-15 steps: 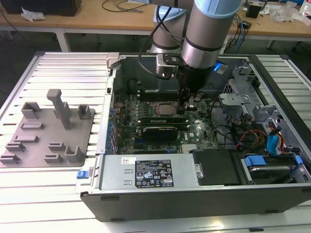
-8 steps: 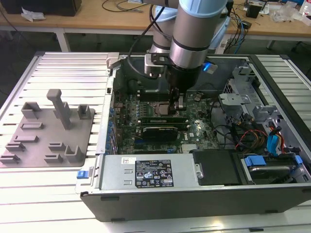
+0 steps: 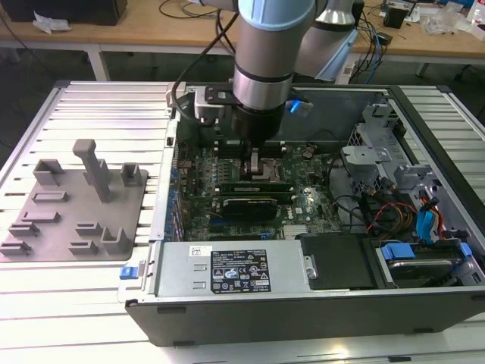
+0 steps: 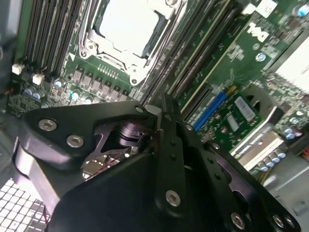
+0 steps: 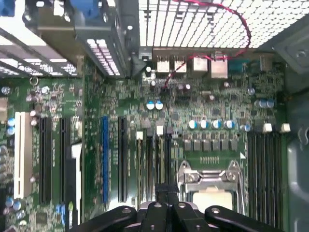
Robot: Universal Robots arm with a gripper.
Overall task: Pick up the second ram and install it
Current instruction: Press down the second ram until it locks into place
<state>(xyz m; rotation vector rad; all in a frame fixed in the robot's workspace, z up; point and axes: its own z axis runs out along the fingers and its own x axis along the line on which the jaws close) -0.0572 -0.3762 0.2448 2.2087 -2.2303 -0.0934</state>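
Claw over the green board

The claw [image 3: 256, 163] is being held above the metal socket [image 3: 265, 168]; it is fully shut.

We see even overhead light in the exterior view, with soft shadows inside the open computer case [image 3: 318, 303]. In the second wrist view the CPU socket [image 4: 126, 29] glares nearly white and the close black pincer body [image 4: 145, 193] looks soft.
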